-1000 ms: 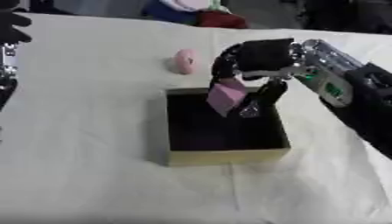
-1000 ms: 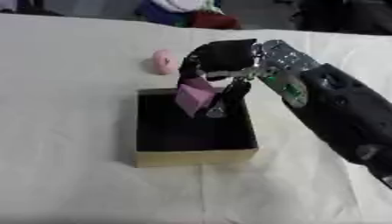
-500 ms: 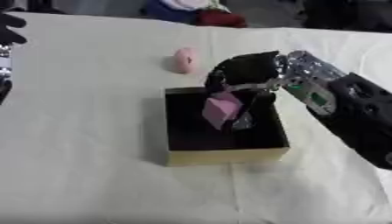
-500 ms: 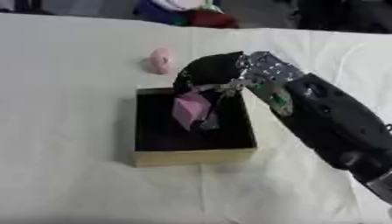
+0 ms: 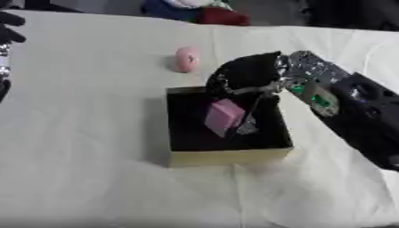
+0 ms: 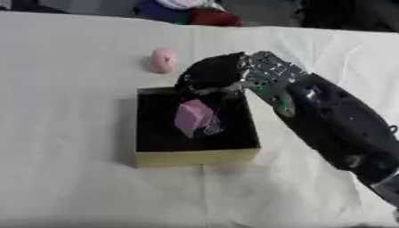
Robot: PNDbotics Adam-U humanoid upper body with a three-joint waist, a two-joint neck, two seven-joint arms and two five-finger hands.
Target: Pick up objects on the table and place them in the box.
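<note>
Right hand (image 5: 243,76) reaching over the box (image 5: 226,156), fingers curled down inside, grasping the pink block (image 5: 224,116); pink round object (image 5: 186,59) lying on the worktop (image 5: 86,124) just beyond the box; left hand (image 5: 6,26) showing at the left edge, fingers unclear.

Wide table draped in a creased off-white cloth (image 5: 86,133), fills nearly the whole view. Far edge: a heap of blue, red and pale soft items (image 5: 195,10) against a dark backdrop. Light flat, soft shadows.
</note>
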